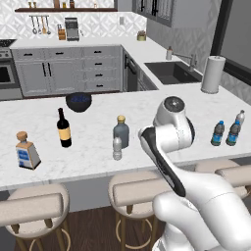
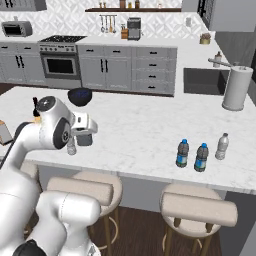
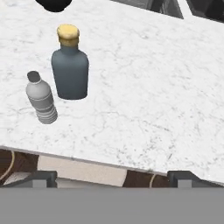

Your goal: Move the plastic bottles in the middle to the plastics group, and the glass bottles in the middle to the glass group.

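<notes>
- The fingers [image 3: 112,178] stand spread wide and hold nothing, hovering over the near edge of the marble table [image 1: 147,105].
- A squat grey-blue glass bottle [image 1: 121,131] with a tan stopper stands upright mid-table; a small pale plastic bottle [image 1: 117,148] stands upright just beside it, toward the near edge.
- At the right end stand three small water bottles [image 2: 201,157], close together.
- At the left stand a dark wine bottle [image 1: 63,128] and a square bottle [image 1: 26,151].
- A dark bowl [image 1: 78,101] sits behind.
</notes>
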{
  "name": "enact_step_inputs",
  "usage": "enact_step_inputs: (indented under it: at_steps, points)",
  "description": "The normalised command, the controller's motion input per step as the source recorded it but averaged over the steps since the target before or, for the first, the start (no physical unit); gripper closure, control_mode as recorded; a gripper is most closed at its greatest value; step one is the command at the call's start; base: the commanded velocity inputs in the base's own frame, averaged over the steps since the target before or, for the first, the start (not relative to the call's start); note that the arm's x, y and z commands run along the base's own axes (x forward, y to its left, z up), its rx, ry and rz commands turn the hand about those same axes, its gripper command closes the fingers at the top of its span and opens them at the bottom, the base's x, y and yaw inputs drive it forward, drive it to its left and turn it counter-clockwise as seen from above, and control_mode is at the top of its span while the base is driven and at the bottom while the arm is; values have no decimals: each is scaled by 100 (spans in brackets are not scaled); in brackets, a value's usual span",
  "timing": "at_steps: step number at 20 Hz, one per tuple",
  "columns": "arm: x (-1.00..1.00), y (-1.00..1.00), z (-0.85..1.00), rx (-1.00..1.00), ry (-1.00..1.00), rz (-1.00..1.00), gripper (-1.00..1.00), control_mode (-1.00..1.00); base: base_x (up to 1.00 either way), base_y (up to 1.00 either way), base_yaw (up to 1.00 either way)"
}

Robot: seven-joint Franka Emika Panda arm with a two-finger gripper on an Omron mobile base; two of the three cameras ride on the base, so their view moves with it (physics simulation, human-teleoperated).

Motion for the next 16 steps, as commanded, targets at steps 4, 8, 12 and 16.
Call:
enact_step_inputs:
  at_steps: [4, 8, 12, 16]
  points:
    - [-24, 86, 17, 0, 35, 21, -100, -100, 0, 0, 0]
    - [-14, 57, -1, 1, 17, 19, -100, -100, 0, 0, 0]
    - [-1, 4, -1, 3, 0, 12, -100, -100, 0, 0, 0]
    - [9, 2, -17, 2, 0, 1, -100, -100, 0, 0, 0]
